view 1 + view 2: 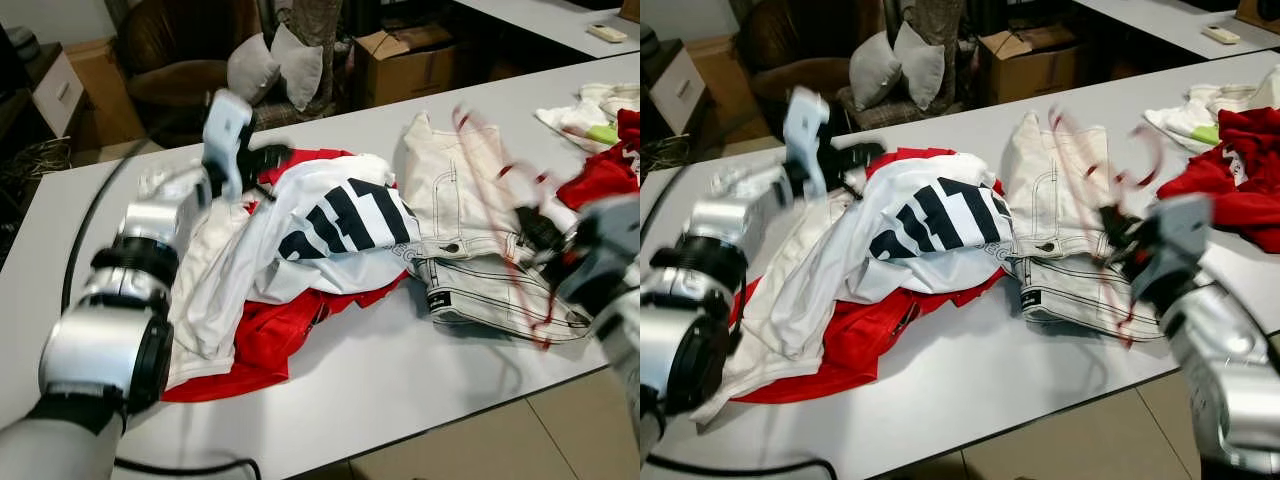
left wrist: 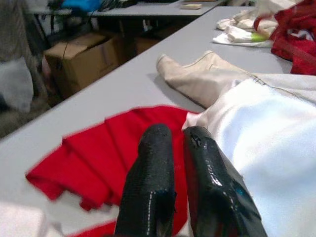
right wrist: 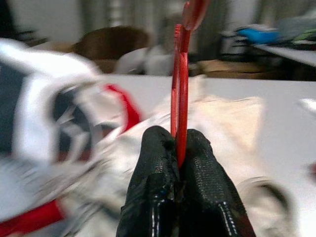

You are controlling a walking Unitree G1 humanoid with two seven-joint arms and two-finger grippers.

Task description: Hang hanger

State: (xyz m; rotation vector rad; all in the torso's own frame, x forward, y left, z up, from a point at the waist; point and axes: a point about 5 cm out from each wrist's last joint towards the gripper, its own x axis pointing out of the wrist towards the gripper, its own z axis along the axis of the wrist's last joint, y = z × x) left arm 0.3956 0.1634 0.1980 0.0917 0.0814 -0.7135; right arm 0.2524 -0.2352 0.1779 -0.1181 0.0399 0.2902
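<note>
You had the right gripper (image 3: 177, 148) pinched on the red hanger (image 1: 1095, 200) above the white jeans (image 1: 470, 250); left gripper (image 2: 177, 148) nearly closed, empty. Next, I'd judge, find a rail.

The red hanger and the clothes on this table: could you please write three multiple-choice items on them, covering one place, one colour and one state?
1. Where is the red hanger?
A. Flat on the floor
B. Clamped in the right gripper, above the cream jeans
C. On the cardboard box

2. What colour is the lettering on the white shirt?
A. Dark navy or black
B. Green
C. Yellow

3. How are the left gripper fingers?
A. Closed on the hanger
C. Spread wide around the jeans
B. Nearly together, holding nothing visible, over the red garment

Answers: 1 B, the right wrist view shows the hanger pinched between the black fingers; 2 A, dark block letters show in both eye views; 3 B, the left wrist view shows only a narrow gap between the fingers.
</note>
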